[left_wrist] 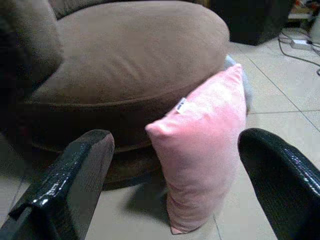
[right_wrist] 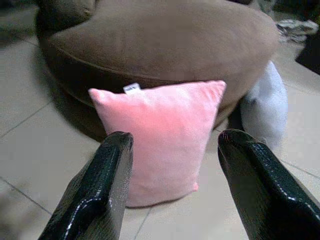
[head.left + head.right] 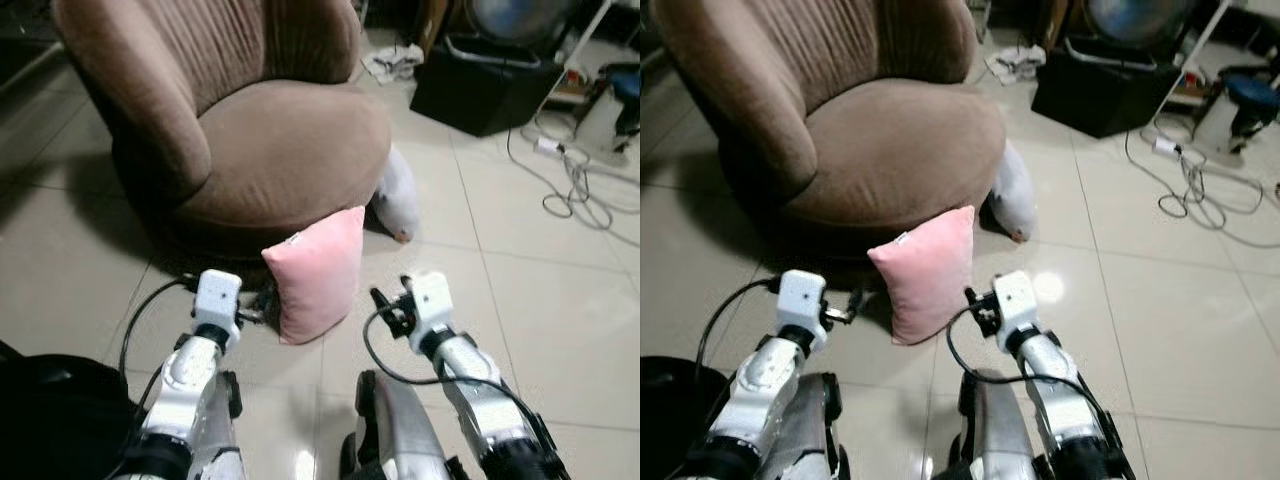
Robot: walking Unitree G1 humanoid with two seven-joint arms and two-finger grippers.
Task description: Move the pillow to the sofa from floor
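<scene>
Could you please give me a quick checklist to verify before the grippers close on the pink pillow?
1. Pink pillow upright on the floor, leaning on the sofa base: ok.
2. Left gripper open, facing the pillow: ok.
3. Right gripper open, pillow between its fingers' line: ok.
4. Grippers touching the pillow: not ok, both short of it.
5. Sofa seat free: ok.
6. White pillow apart from the pink one: ok.

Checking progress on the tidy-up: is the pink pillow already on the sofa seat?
No, the pink pillow stands upright on the floor, against the front of the brown sofa.
</scene>
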